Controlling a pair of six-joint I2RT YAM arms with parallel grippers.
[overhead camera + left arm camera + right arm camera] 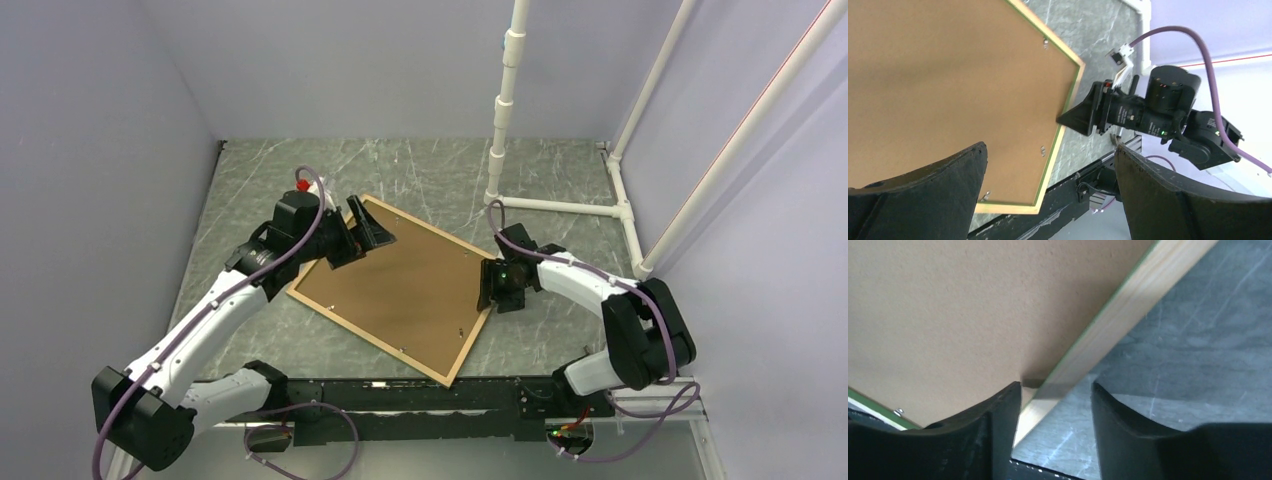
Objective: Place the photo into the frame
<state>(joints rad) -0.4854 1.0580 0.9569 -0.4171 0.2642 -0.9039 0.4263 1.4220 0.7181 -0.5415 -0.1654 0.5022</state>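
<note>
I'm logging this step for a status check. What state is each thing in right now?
frame: lying flat on the table, back side up.
backing board: seated inside the frame, brown face up.
left gripper: open, above the frame's far corner.
right gripper: open, jaws straddling the frame's right rail.
photo: not visible.

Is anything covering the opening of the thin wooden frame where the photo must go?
Yes. The brown rectangular backing board lies inside the light wood rectangular frame, filling its whole opening. No photo shows in any view.
</note>
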